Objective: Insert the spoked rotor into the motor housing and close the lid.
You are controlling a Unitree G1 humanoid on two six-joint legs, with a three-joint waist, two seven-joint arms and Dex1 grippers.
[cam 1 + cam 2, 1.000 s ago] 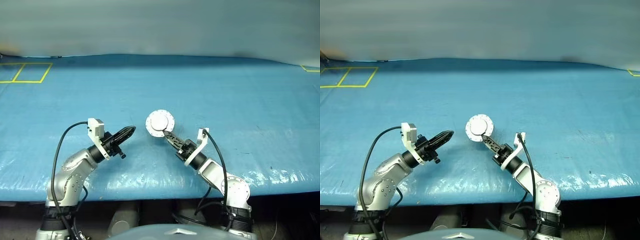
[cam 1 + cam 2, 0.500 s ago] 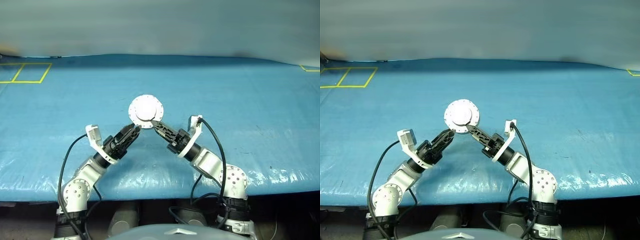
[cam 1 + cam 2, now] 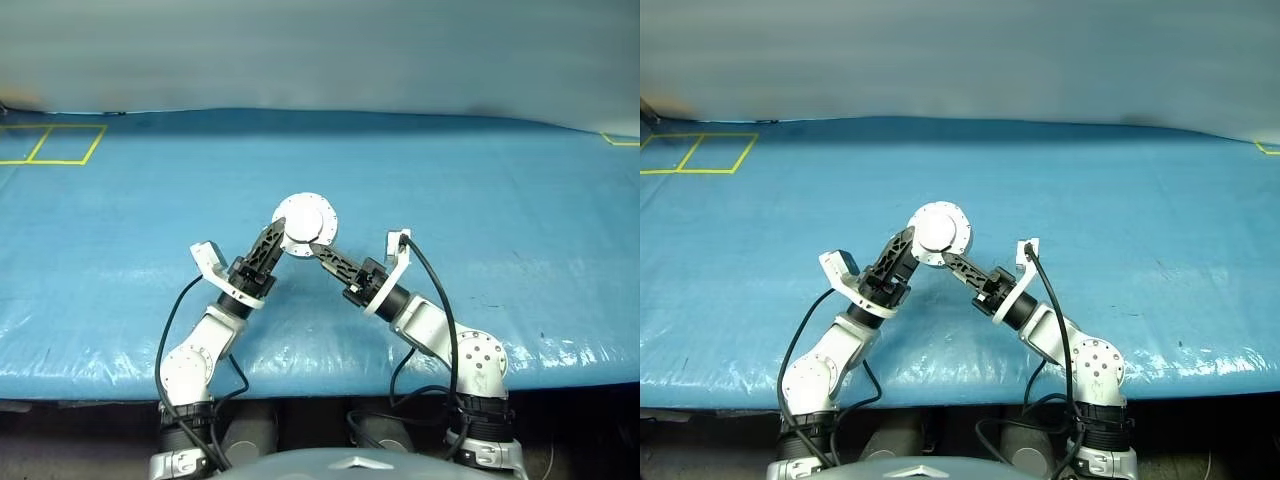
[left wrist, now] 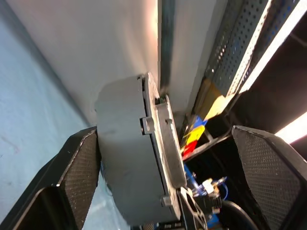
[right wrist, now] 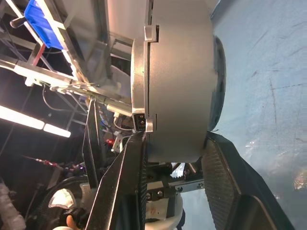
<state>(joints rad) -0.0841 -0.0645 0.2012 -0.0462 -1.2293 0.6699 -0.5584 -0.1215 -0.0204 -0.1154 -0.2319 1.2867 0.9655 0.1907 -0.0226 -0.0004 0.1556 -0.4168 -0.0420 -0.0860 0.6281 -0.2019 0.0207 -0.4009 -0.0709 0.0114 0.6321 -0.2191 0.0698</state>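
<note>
Right gripper [image 3: 318, 247] clamps the motor housing [image 3: 305, 221], lid [image 5: 138, 79] on, above the blue table [image 3: 500, 200]. Left gripper [image 3: 271, 240] sits wide open around its other side, one finger [image 4: 79, 167] touching.

Housing [image 3: 305, 221] raised above the blue worktop [image 3: 520, 230], lid [image 5: 139, 81] shut on it, plain silver face with raised centre toward the head camera. Squat grey round body, thin flanged disc flush at one rim. Rotor not visible.
</note>
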